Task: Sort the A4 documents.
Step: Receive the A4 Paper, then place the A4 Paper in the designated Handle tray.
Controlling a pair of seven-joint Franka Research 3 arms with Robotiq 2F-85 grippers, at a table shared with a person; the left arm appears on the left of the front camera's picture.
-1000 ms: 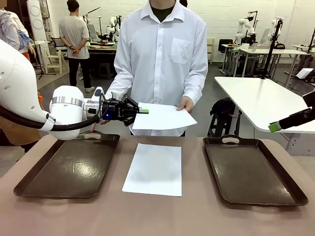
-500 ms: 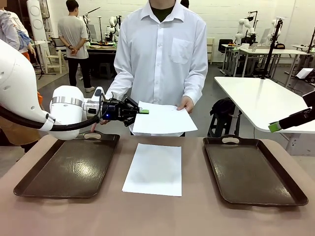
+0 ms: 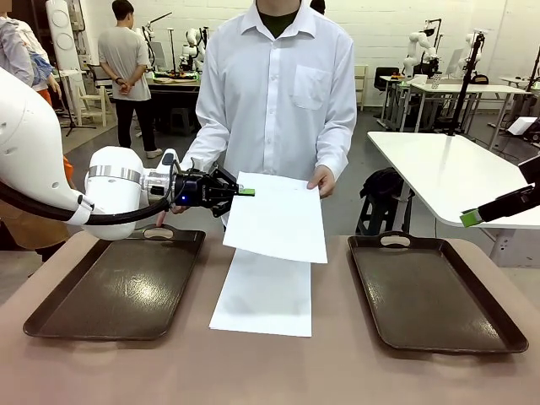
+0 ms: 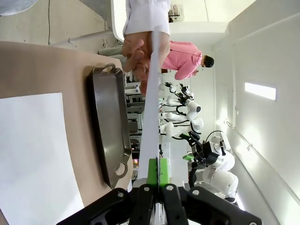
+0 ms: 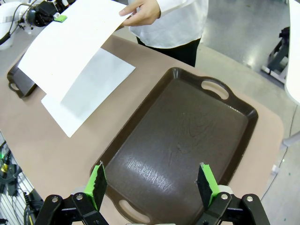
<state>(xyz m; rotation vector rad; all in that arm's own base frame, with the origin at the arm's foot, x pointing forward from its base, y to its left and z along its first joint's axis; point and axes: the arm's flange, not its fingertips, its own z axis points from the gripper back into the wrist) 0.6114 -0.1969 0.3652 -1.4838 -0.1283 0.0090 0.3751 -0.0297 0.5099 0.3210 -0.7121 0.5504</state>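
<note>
On your left, the left tray [image 3: 114, 287] shows its whole dark floor. Your left gripper [image 3: 245, 192] is pinched shut on the left corner of a plain white A4 sheet [image 3: 277, 217], which slopes down toward you. The person's hand [image 3: 321, 180] holds its right corner. A second sheet [image 3: 261, 295] lies flat on the table [image 3: 84, 371] between the trays. Your right gripper [image 5: 152, 180], fingers spread wide, hangs above the right tray [image 5: 187, 136], whose floor is bare.

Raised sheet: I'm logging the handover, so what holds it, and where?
The left end effector pinches the raised sheet at its far-left corner; the person's hand holds the far-right corner.
</note>
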